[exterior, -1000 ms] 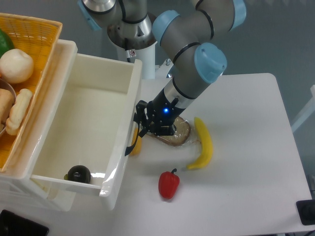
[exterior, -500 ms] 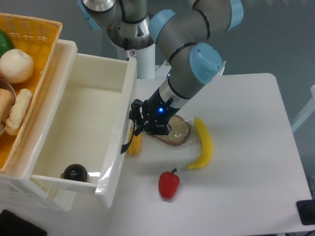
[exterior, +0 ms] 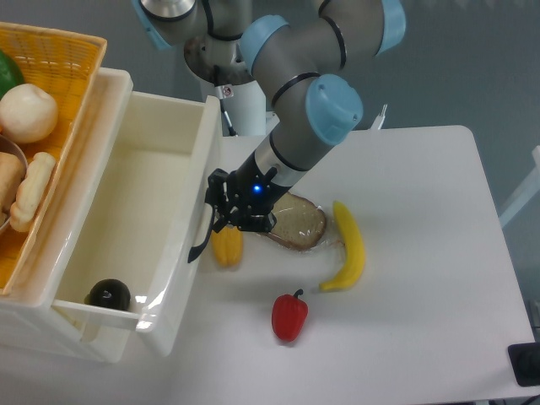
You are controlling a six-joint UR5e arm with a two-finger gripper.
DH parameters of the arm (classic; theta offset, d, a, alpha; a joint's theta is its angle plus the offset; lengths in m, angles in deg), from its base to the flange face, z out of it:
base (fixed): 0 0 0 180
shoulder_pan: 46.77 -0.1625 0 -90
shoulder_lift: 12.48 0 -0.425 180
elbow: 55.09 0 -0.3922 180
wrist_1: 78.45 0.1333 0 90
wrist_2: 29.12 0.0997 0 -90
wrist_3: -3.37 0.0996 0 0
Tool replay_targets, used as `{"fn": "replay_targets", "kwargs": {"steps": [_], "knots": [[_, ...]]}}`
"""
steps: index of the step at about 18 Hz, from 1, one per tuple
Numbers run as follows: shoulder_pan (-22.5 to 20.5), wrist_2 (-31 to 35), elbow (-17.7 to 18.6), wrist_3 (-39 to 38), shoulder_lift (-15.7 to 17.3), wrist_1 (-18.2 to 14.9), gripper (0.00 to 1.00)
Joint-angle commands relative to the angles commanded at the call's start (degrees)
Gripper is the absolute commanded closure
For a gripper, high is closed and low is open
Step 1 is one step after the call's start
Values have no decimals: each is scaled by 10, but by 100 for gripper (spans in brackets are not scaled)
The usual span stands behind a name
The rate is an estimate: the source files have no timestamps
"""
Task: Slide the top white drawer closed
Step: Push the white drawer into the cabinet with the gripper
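Note:
The top white drawer point(exterior: 126, 211) is a deep cream-white box standing partly out of its cabinet at the left. Its front panel point(exterior: 181, 253) carries a curved black handle point(exterior: 200, 239). A dark round object point(exterior: 108, 294) lies in its near corner. My gripper point(exterior: 218, 211) presses against the front panel right at the handle. Its fingers are dark and bunched against the panel, so I cannot tell whether they are open or shut.
A yellow wicker basket point(exterior: 72, 63) with produce sits on top at far left. On the table lie a slice of bread point(exterior: 299, 226), a banana point(exterior: 350, 245), a red pepper point(exterior: 289, 315) and a small yellow item point(exterior: 226, 246) under the gripper.
The gripper has moved left with the drawer front, and the drawer has slid further into the cabinet. The dark round object moved left with the drawer.

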Motion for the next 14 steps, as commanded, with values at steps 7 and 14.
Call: {"fn": "replay_targets", "kwargs": {"steps": [7, 14], "knots": [[30, 0, 5, -1, 1, 0, 100], [62, 0, 11, -1, 6, 0, 100]]}}
